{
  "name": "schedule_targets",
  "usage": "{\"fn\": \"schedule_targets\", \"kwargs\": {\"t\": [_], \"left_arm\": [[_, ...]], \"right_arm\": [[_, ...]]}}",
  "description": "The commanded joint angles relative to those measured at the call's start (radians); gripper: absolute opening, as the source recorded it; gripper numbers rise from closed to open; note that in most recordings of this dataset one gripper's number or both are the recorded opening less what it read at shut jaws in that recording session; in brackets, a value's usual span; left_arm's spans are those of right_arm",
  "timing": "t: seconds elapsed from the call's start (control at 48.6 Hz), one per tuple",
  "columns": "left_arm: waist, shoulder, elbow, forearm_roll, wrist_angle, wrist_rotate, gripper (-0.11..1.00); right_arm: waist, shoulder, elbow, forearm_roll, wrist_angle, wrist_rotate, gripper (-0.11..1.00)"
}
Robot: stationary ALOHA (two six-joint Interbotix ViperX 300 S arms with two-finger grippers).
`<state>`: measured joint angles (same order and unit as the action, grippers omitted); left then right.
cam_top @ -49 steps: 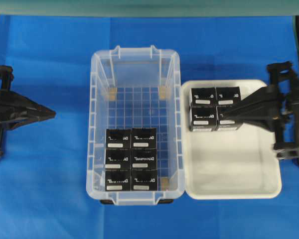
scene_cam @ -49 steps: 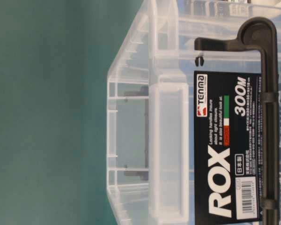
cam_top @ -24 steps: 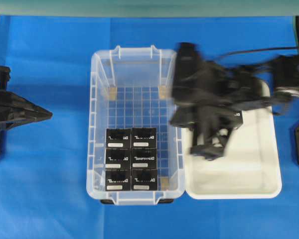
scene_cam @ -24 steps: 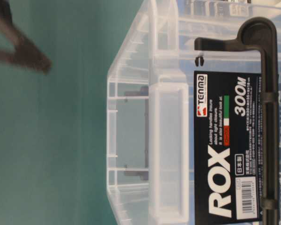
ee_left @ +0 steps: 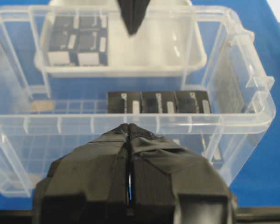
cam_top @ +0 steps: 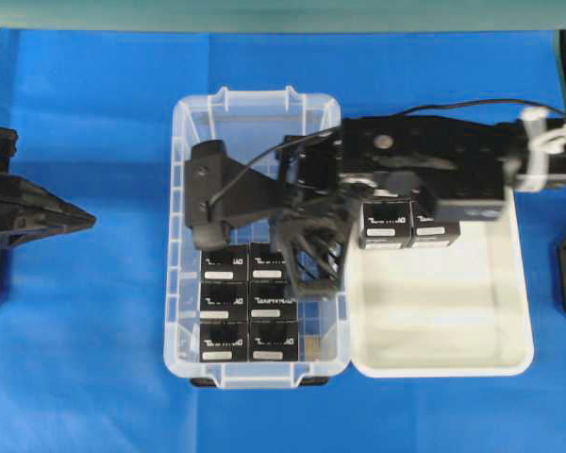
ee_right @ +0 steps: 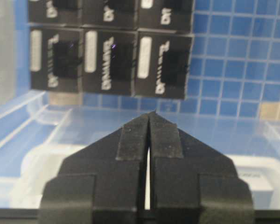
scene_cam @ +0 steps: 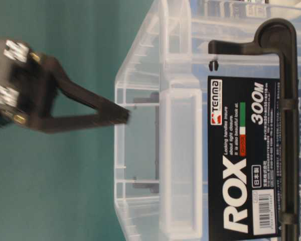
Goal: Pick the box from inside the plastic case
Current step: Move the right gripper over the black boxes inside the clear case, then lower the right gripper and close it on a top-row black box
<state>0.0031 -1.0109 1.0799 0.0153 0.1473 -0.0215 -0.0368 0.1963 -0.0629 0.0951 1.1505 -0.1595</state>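
Six small black squarish boxes with white lettering and white label strips [cam_top: 248, 302] lie in the large clear rectangular plastic case [cam_top: 181, 283], packed in two columns at its near end and touching one another. Going left to right in the overhead view: the left end effector [cam_top: 87, 220] hangs over the blue cloth-covered worktop [cam_top: 75, 359], well apart from the case, its tape-wrapped fingers pressed together with nothing between them. Next comes the case, see-through, with ribbed walls, rim handles and a grid-ribbed floor through which the blue shows. Above it reaches the right arm, its black end effector [cam_top: 307, 278] over the right column of boxes; from its wrist camera the fingers are almost together, only a thin slit between them, and they hold nothing. Further right sits the shallow white plastic tray [cam_top: 509, 354], smooth and round-cornered, just beside the case, with black boxes of the same kind in its far left corner [cam_top: 407, 222], partly hidden under the arm

By my reading the task is well under way: some boxes are already out in the tray, six remain in the case, and the next pick has not yet been made, since the fingers would need to spread before they can take a box
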Motion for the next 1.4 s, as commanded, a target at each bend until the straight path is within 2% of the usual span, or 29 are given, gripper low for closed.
{"fn": "schedule_targets", "kwargs": {"t": [0.0, 0.103, 0.247, 0.35, 0.411, 0.678, 1.213, 1.377], "left_arm": [[0.002, 0.005, -0.031, 0.002, -0.005, 0.000, -0.06], [0.002, 0.002, -0.031, 0.002, -0.003, 0.000, -0.06], [0.002, 0.002, -0.031, 0.002, -0.003, 0.000, -0.06], [0.003, 0.005, -0.031, 0.003, 0.008, 0.002, -0.06], [0.006, 0.006, -0.031, 0.003, 0.018, 0.000, -0.06], [0.018, 0.002, -0.029, 0.003, 0.038, 0.000, -0.06], [0.021, 0.003, -0.026, 0.002, 0.038, 0.000, -0.07], [0.021, 0.002, -0.026, 0.003, 0.040, 0.000, -0.07]], "right_arm": [[-0.009, 0.025, -0.011, -0.002, -0.026, -0.008, 0.10], [-0.020, 0.044, -0.005, -0.002, -0.058, -0.008, 0.25], [-0.037, 0.077, 0.015, -0.002, -0.094, -0.012, 0.65], [-0.038, 0.095, 0.040, -0.006, -0.121, -0.052, 0.91], [-0.037, 0.103, 0.055, -0.006, -0.152, -0.077, 0.99], [-0.035, 0.144, 0.104, 0.002, -0.242, -0.083, 0.98], [-0.021, 0.192, 0.106, 0.002, -0.261, -0.083, 0.98], [-0.015, 0.190, 0.101, 0.029, -0.245, -0.080, 0.98]]}}
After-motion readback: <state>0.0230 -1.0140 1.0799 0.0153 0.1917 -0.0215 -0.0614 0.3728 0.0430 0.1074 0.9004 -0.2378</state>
